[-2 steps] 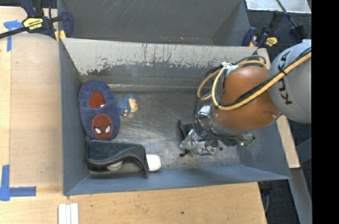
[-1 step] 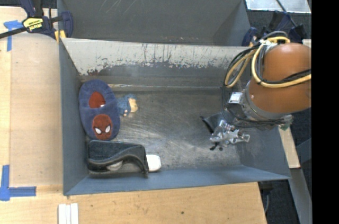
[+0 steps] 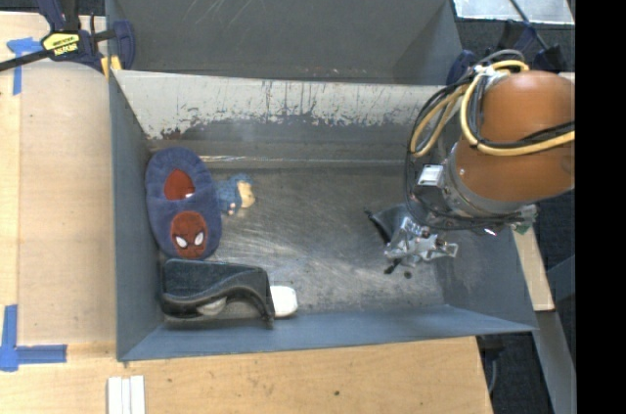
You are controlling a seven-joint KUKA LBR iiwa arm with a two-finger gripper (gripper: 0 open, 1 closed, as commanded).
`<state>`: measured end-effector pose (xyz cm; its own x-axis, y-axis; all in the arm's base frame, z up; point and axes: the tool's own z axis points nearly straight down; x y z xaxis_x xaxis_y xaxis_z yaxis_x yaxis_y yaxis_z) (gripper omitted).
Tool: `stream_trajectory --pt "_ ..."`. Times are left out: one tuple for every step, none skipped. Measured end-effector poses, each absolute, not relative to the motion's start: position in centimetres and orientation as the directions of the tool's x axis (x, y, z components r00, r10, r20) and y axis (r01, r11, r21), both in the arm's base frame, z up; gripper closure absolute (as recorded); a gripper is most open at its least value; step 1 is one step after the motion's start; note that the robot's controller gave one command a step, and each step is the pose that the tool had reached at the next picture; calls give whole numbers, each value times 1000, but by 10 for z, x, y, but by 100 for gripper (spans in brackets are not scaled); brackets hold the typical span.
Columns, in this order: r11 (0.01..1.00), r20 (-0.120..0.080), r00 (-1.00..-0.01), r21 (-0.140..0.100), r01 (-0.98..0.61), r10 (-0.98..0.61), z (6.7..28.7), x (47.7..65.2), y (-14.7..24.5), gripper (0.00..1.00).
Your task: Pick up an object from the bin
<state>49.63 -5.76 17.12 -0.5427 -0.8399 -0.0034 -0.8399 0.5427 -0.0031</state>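
Grey bin (image 3: 293, 40), L side: blue slippers (image 3: 179, 204), prob. Spider-Man faces.

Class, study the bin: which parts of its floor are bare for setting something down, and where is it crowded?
The bin floor is bare across its middle, between the small blue-and-yellow toy and the pincer. The left side is crowded, with the blue slipper, the dark shoe and the white lump.

Slippers (image 3: 179, 209) left in bin (image 3: 293, 40); shoe (image 3: 217, 288) before them; gripper (image 3: 415, 252) right.
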Motion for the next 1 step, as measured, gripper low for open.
stream_trajectory --pt "565 -1 -565 2 -825 -825 145 491 -40 100"
